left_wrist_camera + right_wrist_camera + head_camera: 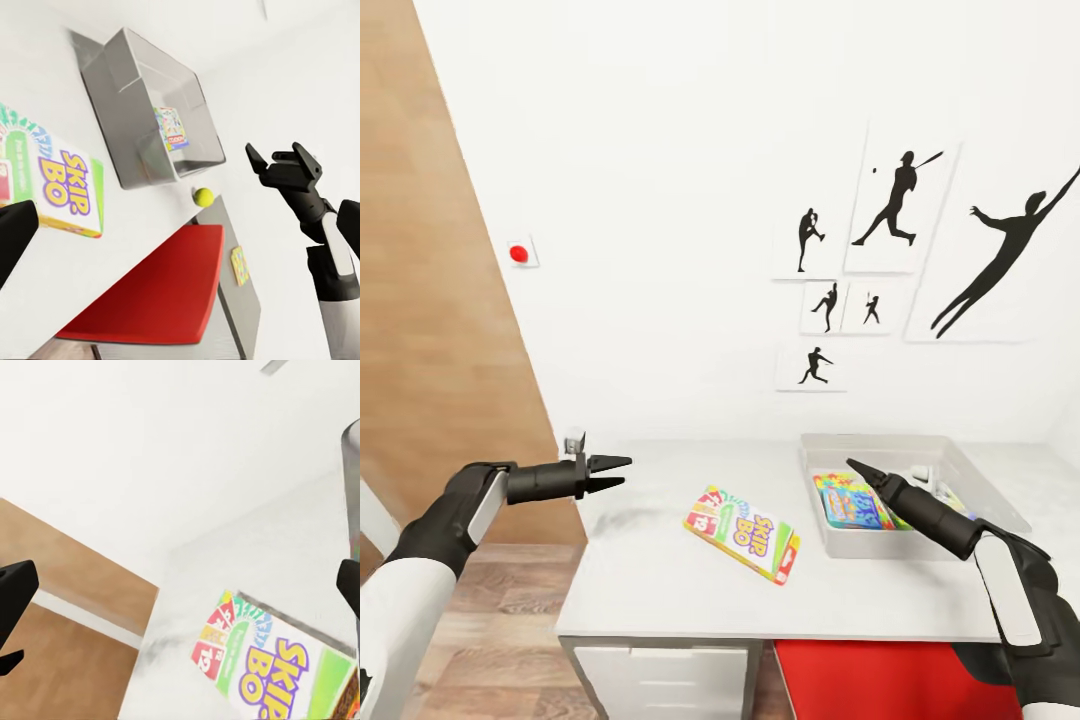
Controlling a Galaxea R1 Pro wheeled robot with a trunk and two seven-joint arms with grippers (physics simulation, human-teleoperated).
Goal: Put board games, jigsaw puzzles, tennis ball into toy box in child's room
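Note:
The white SKIP BO board game lies flat on the pale table, left of the grey toy box. Colourful flat toys lie inside the box; through its wall the left wrist view shows a light-blue printed one. The tennis ball rests on the table just outside the toy box. My left gripper hovers open over the table's left end. My right gripper is open above the toy box's near-left corner and holds nothing; the left wrist view shows it too.
A red seat is tucked under the table's front, beside white drawers. A brown wooden door stands at the left. A small many-coloured square lies on a grey surface beyond the seat. Baseball silhouettes hang on the wall.

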